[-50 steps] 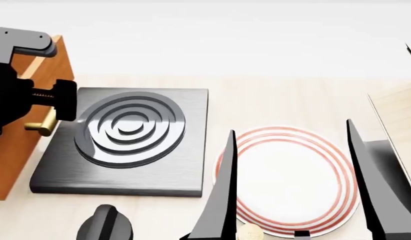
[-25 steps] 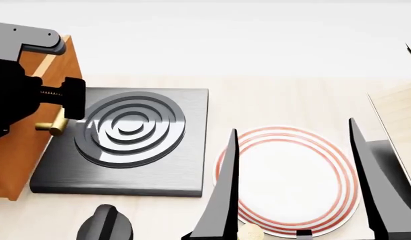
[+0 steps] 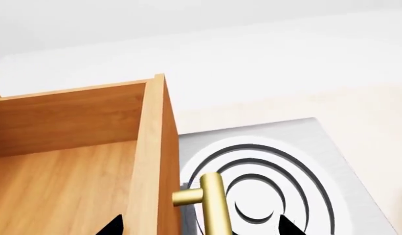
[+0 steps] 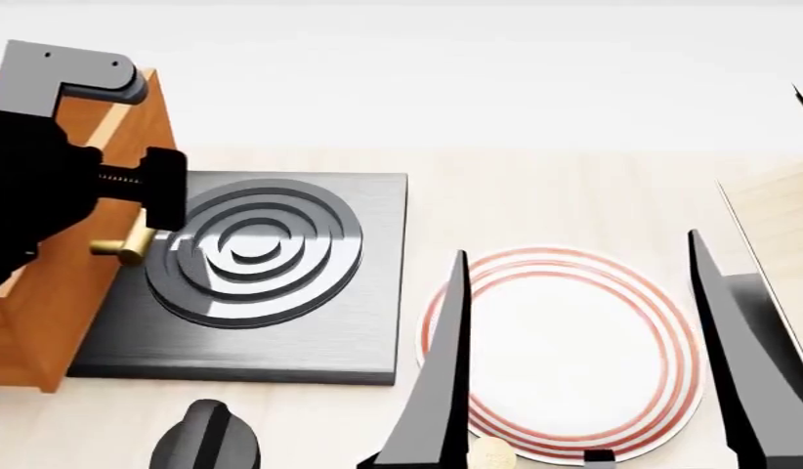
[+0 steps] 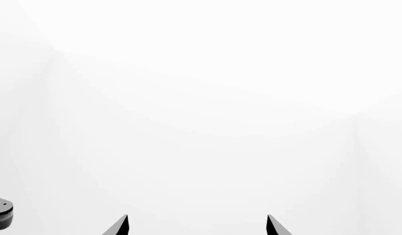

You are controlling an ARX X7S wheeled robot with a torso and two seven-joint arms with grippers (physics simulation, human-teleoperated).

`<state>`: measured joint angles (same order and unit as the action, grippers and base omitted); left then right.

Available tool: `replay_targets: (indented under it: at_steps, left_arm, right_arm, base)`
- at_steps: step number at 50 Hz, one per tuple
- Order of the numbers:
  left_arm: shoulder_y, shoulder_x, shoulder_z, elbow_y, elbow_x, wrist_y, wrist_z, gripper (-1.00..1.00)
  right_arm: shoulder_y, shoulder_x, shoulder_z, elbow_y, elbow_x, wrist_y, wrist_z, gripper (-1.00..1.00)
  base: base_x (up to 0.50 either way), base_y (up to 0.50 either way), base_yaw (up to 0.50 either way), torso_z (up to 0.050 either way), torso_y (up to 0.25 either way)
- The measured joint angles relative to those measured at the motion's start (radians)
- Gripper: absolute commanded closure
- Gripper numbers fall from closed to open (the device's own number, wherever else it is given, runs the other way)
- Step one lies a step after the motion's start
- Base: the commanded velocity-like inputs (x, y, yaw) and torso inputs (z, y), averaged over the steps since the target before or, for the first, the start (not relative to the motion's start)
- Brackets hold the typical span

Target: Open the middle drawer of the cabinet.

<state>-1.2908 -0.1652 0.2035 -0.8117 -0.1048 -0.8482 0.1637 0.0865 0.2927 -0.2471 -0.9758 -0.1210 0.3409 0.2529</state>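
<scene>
Brass is what the left gripper [image 3: 199,226] has to deal with: in the left wrist view its two dark fingertips [image 3: 113,226] stand either side of the bar handle [image 3: 214,205], one over the drawer's inside and one over the stove plate [image 3: 299,161], but the frame cuts them off low, so I cannot tell whether the fingers actually pinch the bar or only bracket it. That handle is the place to take hold, a smooth round metal rod on a short post; it looks slippery, so a grip across its middle, square to the rod, should pull straighter than one near an end. Behind it is the middle drawer [image 3: 70,161], a stiff orange-brown wooden box with paler rim edges, already slid out far enough to show its bare floor. Rigid and probably light when empty, it should run along its slide if drawn straight and bind if dragged sideways. In the head view the left arm [image 4: 50,195] covers much of the cabinet [image 4: 43,322] at the left edge of the tabletop [image 4: 558,195], with the drawer front reaching over the stove plate's near edge. The right gripper [image 4: 584,391] hangs with fingers spread wide and empty above the red-ringed plate [image 4: 565,337], far from the cabinet.
</scene>
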Motion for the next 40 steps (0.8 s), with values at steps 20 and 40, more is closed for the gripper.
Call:
replay_targets:
  at_steps: [20,40]
  left_arm:
    - [0.021,0.024,-0.012,0.054,-0.039,-0.022,-0.012,-1.0]
    - [0.047,0.034,-0.02,0.119,-0.071,-0.045,-0.024,-1.0]
  right_arm:
    - [-0.003,0.007,-0.001,-0.003,0.003,-0.001,0.006,-1.0]
    - [0.001,0.011,-0.001,0.0,0.011,0.0,0.01,-1.0]
  base:
    - [0.0,0.0,0.0,0.0,0.0]
    - [0.0,0.0,0.0,0.0,0.0]
